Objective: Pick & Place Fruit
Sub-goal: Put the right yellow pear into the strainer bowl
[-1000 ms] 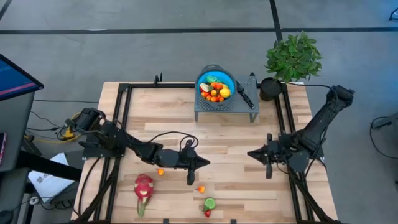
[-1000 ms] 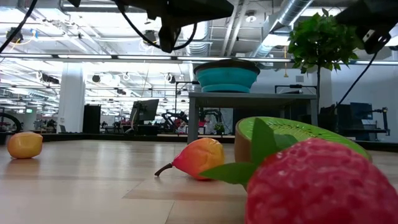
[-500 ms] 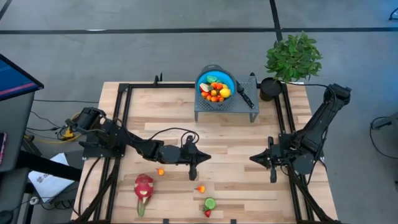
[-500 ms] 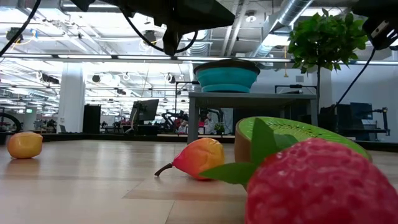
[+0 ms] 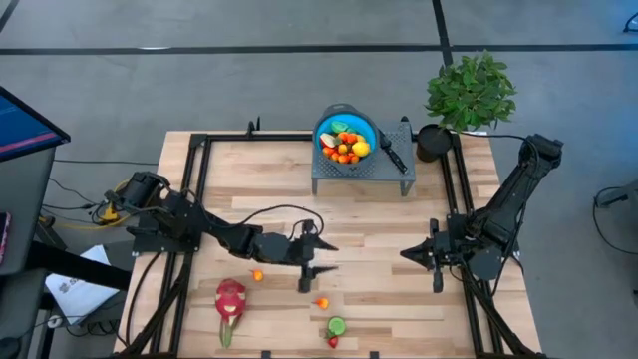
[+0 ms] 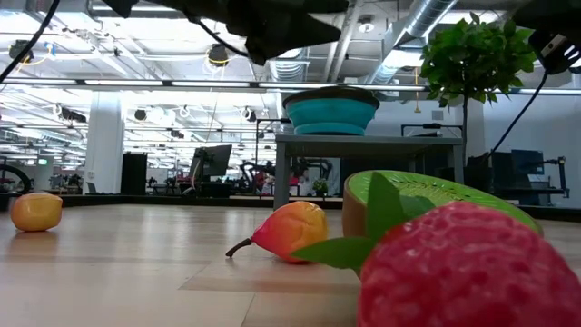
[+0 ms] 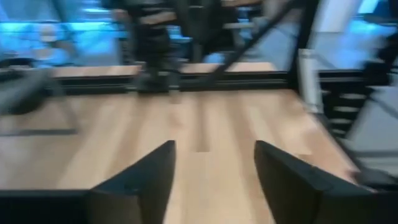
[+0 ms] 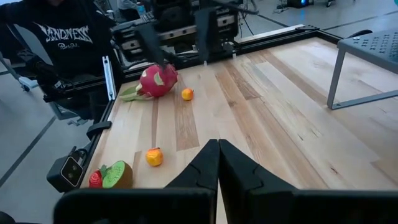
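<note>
Loose fruit lies at lower centre of the worktop (image 5: 399, 224): pink-red dragon fruit (image 5: 230, 298) with green tips, two small orange pieces, a green half and a red berry. More fruit fills the blue bowl (image 5: 346, 131) on a grey stand, upper centre. Left hand (image 5: 321, 257) hovers mid-frame, fingers apart, empty. Right hand (image 5: 436, 261), right of centre, fingers together.

Both arms matte black w/ chunky jointed links, black cables looping along left arm (image 5: 214, 235) & right arm (image 5: 503, 204), each ending in 2 dark wedge-shaped fingers (image 7: 140, 180).
</note>
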Robot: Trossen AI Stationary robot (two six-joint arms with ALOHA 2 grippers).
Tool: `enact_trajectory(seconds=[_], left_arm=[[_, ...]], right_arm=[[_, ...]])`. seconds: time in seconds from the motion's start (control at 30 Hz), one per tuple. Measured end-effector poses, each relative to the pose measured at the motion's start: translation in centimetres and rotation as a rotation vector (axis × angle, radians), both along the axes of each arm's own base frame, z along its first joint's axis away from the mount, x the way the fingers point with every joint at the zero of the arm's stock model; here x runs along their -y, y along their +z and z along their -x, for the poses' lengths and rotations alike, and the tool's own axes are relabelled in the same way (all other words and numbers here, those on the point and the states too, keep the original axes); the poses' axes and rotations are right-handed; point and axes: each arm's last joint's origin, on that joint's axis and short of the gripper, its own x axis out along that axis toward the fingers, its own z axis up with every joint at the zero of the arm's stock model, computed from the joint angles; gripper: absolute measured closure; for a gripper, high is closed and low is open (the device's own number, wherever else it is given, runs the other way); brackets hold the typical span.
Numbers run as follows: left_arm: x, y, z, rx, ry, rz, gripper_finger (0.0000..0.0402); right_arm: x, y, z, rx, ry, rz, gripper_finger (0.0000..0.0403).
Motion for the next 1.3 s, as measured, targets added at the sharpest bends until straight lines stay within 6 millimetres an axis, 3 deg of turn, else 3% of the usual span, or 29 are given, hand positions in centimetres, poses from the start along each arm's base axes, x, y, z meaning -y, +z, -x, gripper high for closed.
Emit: enact_trajectory(seconds=[0.17, 0.33, 0.53, 0.8, 1.3], left_arm=[[0.8, -0.1, 0.1, -0.024, -0.214, 0.080, 0.0137], [2.4, -0.8, 1.0, -0.123, -0.345, 0.104, 0.0129], [3.7, -2.3, 1.3, -0.179, -0.323, 0.068, 0.0148], [3.9, -6.8, 0.3, -0.292, -0.296, 0.065, 0.0154], [4.4, -10.9, -0.4, -0.356, -0.341, 0.131, 0.0144]], right_arm=[[0.0, 0.0, 0.0, 0.000, -0.001, -0.004, 0.0402], [0.0, 0.0, 0.0, 0.001, -0.001, -0.005, 0.0402], [0.0, 0.0, 0.0, 0.001, -0.002, -0.008, 0.0402], [0.0, 0.0, 0.0, 0.002, -0.002, -0.010, 0.0402], [0.0, 0.0, 0.0, -0.001, -0.002, -0.004, 0.0402]])
